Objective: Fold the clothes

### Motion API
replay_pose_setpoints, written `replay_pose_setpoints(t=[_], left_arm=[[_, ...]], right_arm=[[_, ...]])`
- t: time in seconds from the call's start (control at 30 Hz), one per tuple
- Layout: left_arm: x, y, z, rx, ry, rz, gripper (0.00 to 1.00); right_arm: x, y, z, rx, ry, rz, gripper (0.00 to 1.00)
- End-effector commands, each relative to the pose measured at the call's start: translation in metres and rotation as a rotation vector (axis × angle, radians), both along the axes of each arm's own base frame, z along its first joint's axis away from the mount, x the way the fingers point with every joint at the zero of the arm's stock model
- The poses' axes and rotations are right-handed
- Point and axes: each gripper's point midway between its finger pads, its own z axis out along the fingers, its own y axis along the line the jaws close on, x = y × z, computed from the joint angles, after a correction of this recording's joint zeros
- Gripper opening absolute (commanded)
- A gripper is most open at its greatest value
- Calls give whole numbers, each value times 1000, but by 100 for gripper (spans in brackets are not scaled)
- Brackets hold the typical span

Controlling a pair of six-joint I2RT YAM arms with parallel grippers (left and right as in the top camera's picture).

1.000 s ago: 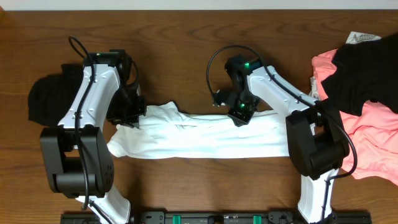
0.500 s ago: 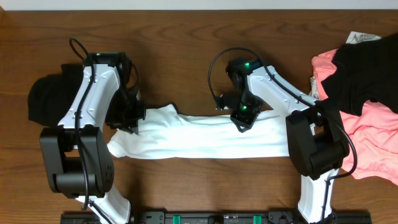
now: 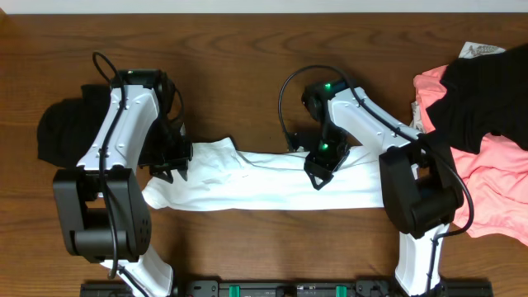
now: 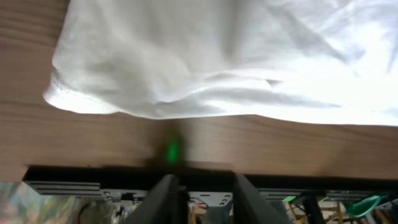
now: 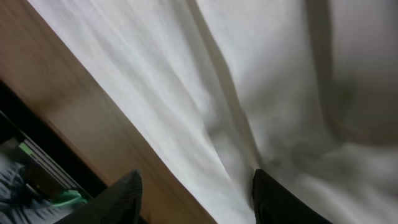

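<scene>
Wooden worktop (image 3: pixel 247 49) carried a black garment (image 3: pixel 59 132) far left. Left jaws stood apart, empty, by the white T-shirt's (image 3: pixel 256 188) left end. Right jaws hung parted over it, right of middle. Another black garment (image 3: pixel 483 91) overlapped a coral garment (image 3: pixel 495 194) far right.

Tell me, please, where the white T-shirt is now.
Overhead, the white T-shirt lies spread between the left hand and right hand, left of the pink garment.

— What sort of place is this?
— A robotics lab bench: left arm (image 3: pixel 120 136) and right arm (image 3: pixel 371 120), both white, based at a black rail (image 3: pixel 289 289) on the lower edge, over a plain wooden table (image 3: pixel 247 66); pale wall (image 3: pixel 247 5) along the top.
</scene>
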Motion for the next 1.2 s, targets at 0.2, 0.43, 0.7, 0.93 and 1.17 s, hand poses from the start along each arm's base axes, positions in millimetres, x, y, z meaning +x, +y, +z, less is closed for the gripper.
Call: replay_pose_setpoints(t=[0.2,0.43,0.7,0.93,1.17], left_arm=[[3,-7,0,-41,-19,20,26],[33,-19,0,-98,-172,30,24],[74,-33,-4,-118,-349,-17,24],[101,-68,-5,-146,-475,-115,24],[88,-67,-35,-109,-396,-132,23]], right_arm=[[14,12,-7,13,-81,-81,32],[49,13,-4,-47,-220,-219,29],[55,17,4,-31,-241,-233,30],[55,17,4,-33,-240,-239,31],[51,15,5,-45,-223,-238,31]])
